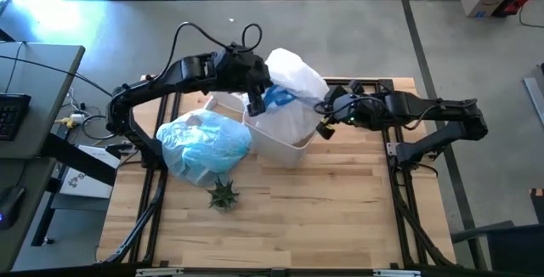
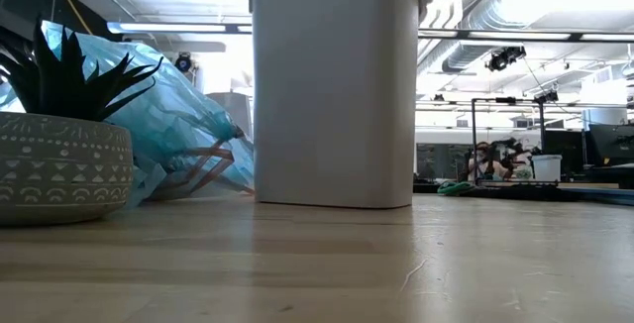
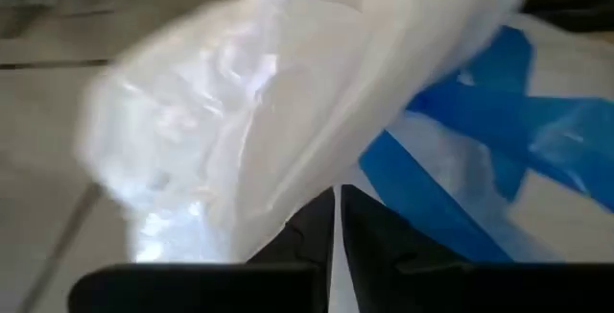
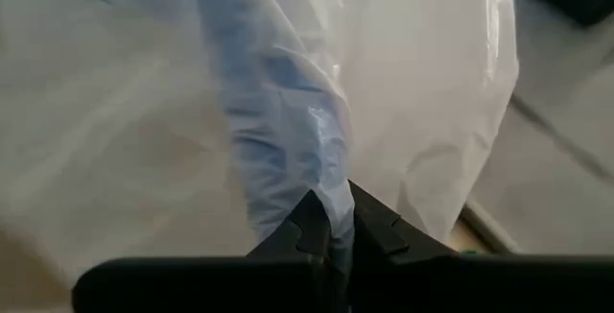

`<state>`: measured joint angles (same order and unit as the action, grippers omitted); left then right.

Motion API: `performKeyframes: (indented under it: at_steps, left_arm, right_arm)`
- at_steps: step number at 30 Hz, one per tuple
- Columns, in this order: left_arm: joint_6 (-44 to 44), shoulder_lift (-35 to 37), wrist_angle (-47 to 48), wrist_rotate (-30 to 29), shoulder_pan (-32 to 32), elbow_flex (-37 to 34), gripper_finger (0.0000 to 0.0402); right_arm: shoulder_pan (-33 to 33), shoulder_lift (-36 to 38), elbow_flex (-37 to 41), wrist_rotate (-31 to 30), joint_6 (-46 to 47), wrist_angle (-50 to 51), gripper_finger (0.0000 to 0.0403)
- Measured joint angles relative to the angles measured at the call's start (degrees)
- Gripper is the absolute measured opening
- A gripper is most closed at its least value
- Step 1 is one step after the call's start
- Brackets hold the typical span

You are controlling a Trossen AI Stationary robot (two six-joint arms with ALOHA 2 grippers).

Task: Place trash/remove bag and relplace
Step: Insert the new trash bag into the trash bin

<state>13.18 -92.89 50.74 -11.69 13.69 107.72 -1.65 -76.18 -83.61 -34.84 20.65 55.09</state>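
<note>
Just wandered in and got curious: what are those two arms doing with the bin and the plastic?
They are fitting a fresh white bag into the white bin on the wooden table. The left end effector and the right end effector are each shut on the bag's edge, holding it above the bin's mouth. A filled light-blue bag lies beside the bin, next to a small potted plant.

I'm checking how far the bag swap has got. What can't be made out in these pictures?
- Inside of the white bin: the new white bag covers it in the high view; its wall blocks the low view.
- Contents of the filled blue bag: crinkled plastic hides them.
- Left gripper and right gripper: both pinch the white bag, but the film fills both wrist views.
- Bin rim and grippers: cut off at the low view's top edge.
</note>
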Motion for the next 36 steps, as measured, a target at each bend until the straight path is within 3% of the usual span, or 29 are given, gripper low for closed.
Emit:
performKeyframes:
  at_steps: [11,15,17,21,27,36]
  left_arm:
    - [1.68,0.97,4.71,26.82,0.61,0.0,0.0]
    - [2.67,1.0,6.04,31.88,0.6,0.0,0.0]
    - [2.85,1.0,6.35,31.27,0.62,0.0,0.0]
    - [2.18,1.0,7.1,20.83,1.34,0.0,0.0]
    - [1.45,1.0,9.01,12.13,2.8,0.0,0.0]
    - [0.54,1.0,9.62,11.39,3.56,0.0,0.0]
  right_arm:
    - [1.93,9.28,-0.01,9.86,5.81,2.96,0.0]
    - [4.62,9.51,-0.02,15.12,6.39,3.71,0.0]
    - [5.6,9.03,-0.02,15.6,6.32,5.15,0.0]
    - [8.41,7.68,0.04,15.25,7.56,9.94,0.0]
    - [9.09,5.96,0.07,13.81,9.27,12.56,0.0]
    - [8.7,5.03,0.09,14.05,12.2,13.2,0.0]
